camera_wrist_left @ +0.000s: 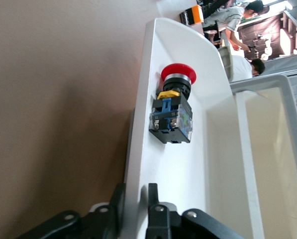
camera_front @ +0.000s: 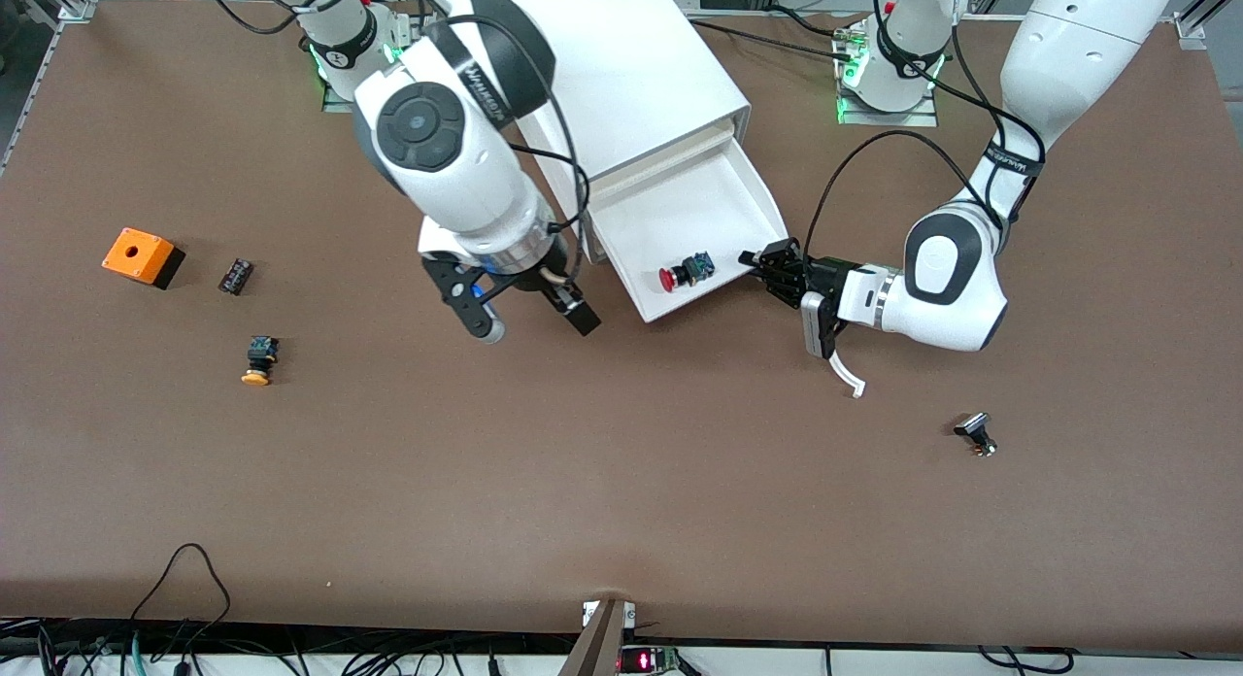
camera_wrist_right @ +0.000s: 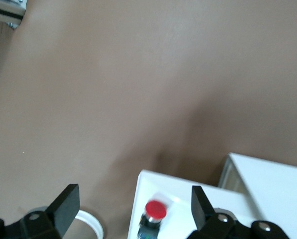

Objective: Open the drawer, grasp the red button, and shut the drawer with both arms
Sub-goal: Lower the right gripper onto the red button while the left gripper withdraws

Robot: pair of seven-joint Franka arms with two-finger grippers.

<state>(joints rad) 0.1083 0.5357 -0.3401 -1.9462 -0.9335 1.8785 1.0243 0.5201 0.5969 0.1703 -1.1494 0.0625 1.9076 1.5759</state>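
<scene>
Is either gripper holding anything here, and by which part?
The left gripper has its fingers astride the open drawer's front wall; how firmly they clamp cannot be told. The right gripper is open over the table, holding nothing.

Button (camera_front: pixel 684 271) in drawer (camera_front: pixel 723 205), near its front; left gripper (camera_front: pixel 767 265) prob. straddling front wall.
</scene>
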